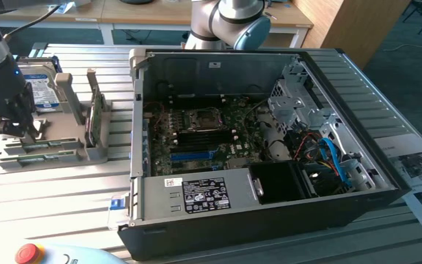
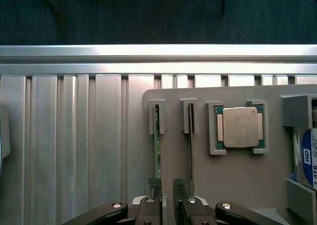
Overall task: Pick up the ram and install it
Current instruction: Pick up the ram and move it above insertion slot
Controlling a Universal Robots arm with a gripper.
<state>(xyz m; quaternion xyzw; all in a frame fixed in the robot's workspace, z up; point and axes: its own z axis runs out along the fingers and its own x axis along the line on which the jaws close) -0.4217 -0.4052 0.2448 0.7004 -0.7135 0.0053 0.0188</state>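
Found gripper (image 2: 168, 186) partly open and empty just above the ram (image 2: 157, 150) standing on edge in the holder (image 2: 233, 185), one finger (image 2: 155, 184) seemingly over its edge: risk of striking, not straddling, and cracking it.

The ribbed metal table (image 1: 50, 203) at the lower left of the frame is shining. The grey plastic holder (image 1: 50, 157) is looking dull and smooth.

Ribbed aluminium table (image 1: 50, 203); light wooden desks (image 1: 145, 16) at twelve o'clock, wooden cabinet (image 1: 350, 22) at one o'clock, dark carpet (image 1: 416, 49) at two.
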